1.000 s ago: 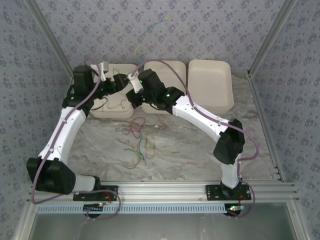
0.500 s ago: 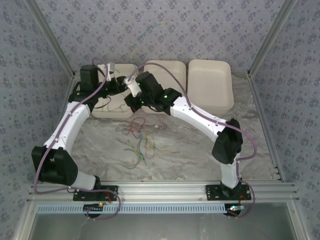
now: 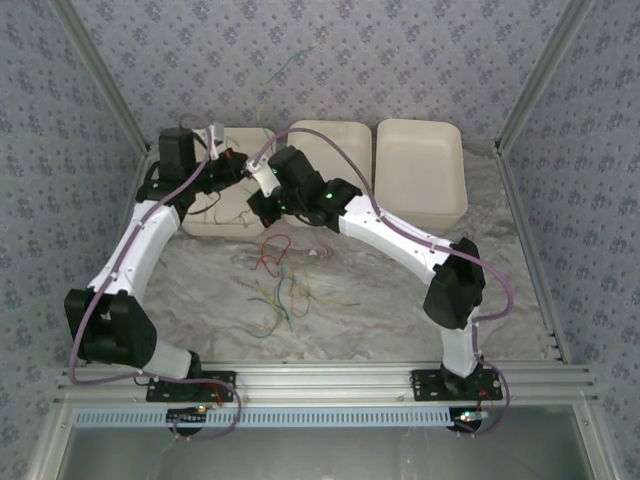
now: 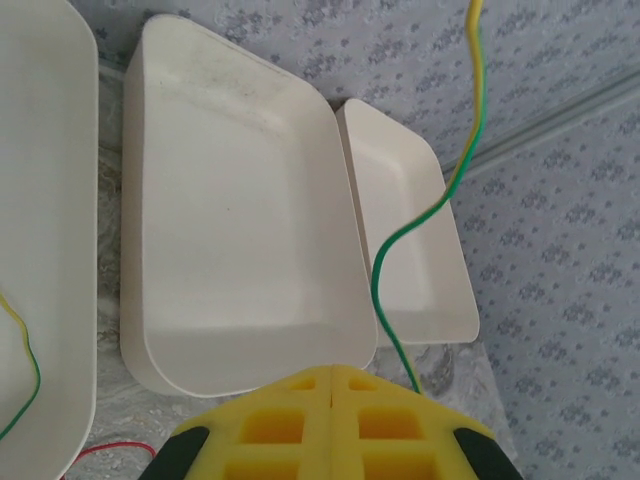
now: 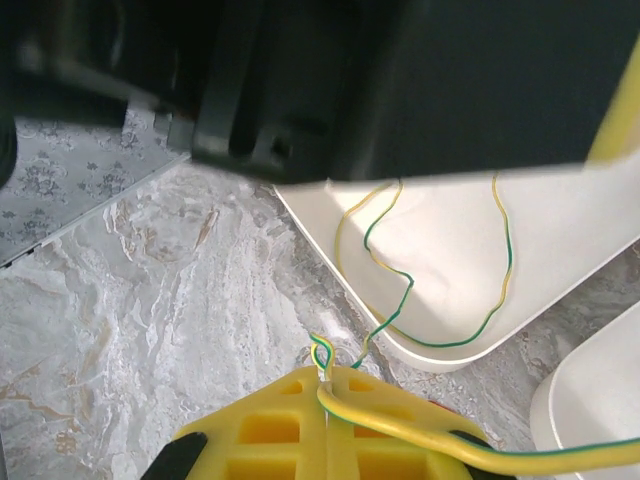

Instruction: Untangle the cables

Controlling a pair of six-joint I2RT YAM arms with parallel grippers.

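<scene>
The cables are thin wires. A loose bunch of green, yellow and red cables lies on the marbled table in front of the trays. One green-yellow cable rises high toward the back wall above both grippers. My right gripper is shut on the green-yellow cable; a small loop pokes out between its fingertips and the rest drapes over one finger. My left gripper is shut. The green-yellow cable runs up past its right finger, and nothing shows in the seam between the fingers. In the top view the left gripper and right gripper are close together over the left tray.
Three white trays stand in a row at the back: the left tray holds green-yellow wires, then the middle tray and the right tray. Patterned walls close in on three sides. A red wire lies beside the left tray.
My left gripper has gone from open to shut and moved back toward the right gripper. The raised cable has shifted slightly left and down. The right gripper barely moved.
</scene>
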